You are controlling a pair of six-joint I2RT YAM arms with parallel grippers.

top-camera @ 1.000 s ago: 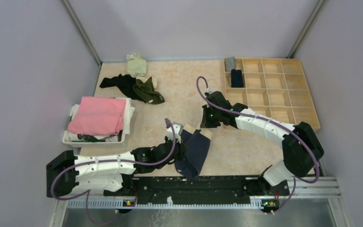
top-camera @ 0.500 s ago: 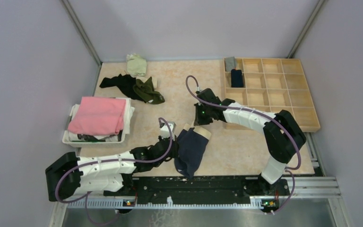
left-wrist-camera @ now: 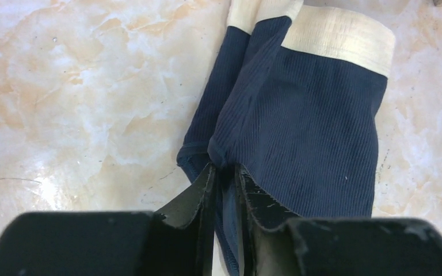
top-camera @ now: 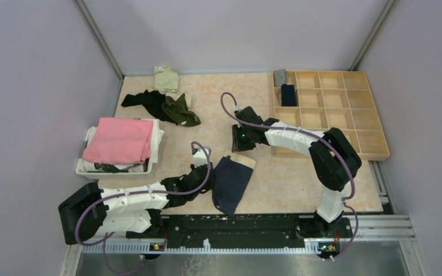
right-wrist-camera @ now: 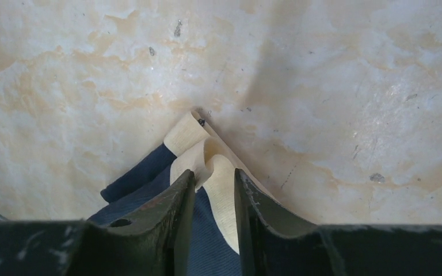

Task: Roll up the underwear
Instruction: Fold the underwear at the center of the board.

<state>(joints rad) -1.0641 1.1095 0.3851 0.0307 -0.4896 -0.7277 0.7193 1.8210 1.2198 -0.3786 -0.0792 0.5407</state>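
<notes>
Currently the navy underwear (top-camera: 229,183) lies flat on the marbled table (top-camera: 288,178), near its front edge, between the two arms. It is folded lengthwise into a strip. Long axis runs near-left to far-right in the overhead view; beige waistband (left-wrist-camera: 334,37) points far-right, leg end toward the arm bases. Left gripper (left-wrist-camera: 224,169) sits at the strip's left long edge, roughly mid-length: a pucker of navy cloth between the tips. Right gripper (right-wrist-camera: 214,175) is at the far waistband corner: a beige fold standing up between its fingers. The right is opening, not clamped; whether the left is clamped or slack, cannot tell. Judgement: rolling runs along the long axis; the right arm is nearer the waistband end, the left nearer the leg end.
</notes>
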